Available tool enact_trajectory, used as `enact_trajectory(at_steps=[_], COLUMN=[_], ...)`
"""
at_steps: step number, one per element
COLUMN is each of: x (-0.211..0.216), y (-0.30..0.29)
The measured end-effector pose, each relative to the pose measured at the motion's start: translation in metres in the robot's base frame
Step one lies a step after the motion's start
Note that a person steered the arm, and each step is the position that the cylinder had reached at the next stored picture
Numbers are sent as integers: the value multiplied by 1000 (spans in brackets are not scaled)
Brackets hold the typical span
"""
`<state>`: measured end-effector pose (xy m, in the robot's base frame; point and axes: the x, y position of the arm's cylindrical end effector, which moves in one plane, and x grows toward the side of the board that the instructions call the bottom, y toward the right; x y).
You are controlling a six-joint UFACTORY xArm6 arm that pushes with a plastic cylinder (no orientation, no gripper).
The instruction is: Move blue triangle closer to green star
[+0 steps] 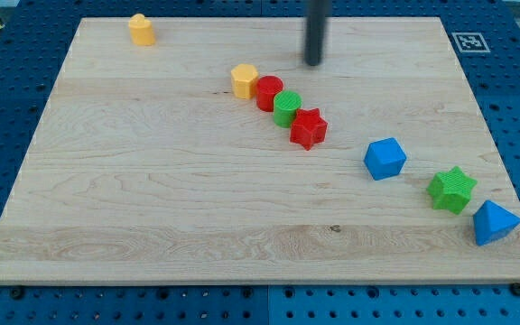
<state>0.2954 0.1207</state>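
The blue triangle lies near the board's bottom right corner. The green star sits just up and left of it, almost touching. My tip is at the view's top centre, far up and left of both, above the diagonal row of blocks and touching none of them.
A diagonal row runs down to the right: yellow hexagon, red cylinder, green cylinder, red star. A blue cube-like block lies left of the green star. A yellow block stands at the top left. The wooden board lies on a blue pegboard.
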Motion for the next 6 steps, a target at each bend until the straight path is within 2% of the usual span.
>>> enact_trajectory(at_steps=[1,2,3,4,5,6], x=[37,123,204,268,299,299], y=[97,161,186,184,153,103])
